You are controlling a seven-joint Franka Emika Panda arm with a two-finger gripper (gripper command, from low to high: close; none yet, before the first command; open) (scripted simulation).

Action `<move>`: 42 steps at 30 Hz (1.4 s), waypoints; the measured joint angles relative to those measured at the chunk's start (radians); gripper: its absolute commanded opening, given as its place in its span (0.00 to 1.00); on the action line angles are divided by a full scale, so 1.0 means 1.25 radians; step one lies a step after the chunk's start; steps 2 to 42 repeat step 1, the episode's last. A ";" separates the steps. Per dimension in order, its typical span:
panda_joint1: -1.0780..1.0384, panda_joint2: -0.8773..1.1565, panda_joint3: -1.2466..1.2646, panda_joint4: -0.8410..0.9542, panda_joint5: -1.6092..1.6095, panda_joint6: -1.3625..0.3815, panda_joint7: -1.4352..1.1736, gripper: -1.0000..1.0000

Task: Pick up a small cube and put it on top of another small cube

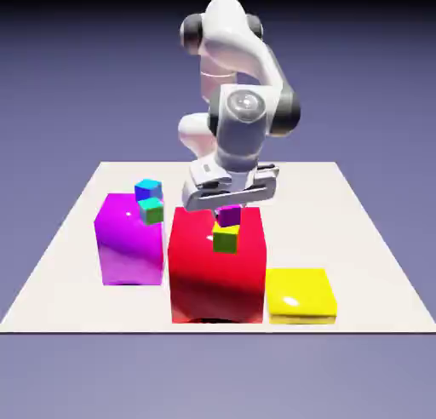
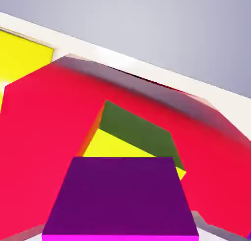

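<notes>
Cube, purple (image 1: 229,215): probably light, stiff; best taken by opposite sides. Appeared atop yellow-topped cube (image 1: 226,240), over red block (image 1: 217,285). Pincer (image 2: 120,231) straddled it; gripping or loosened, I couldn't tell.

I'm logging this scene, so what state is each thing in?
gripper: at the purple cube, hold unclear
purple cube: above the yellow-topped cube, skewed to it, contact unclear
yellow-topped cube: level, partly covered in the hand view
red block: standing on the table
magenta block: standing
yellow block: lying flat
</notes>
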 measured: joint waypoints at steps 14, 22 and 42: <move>0.000 0.000 0.000 0.000 0.000 0.000 0.000 1.00; 0.000 0.000 0.000 0.000 0.000 0.000 0.000 1.00; 0.000 0.000 0.000 0.000 0.000 0.000 0.000 1.00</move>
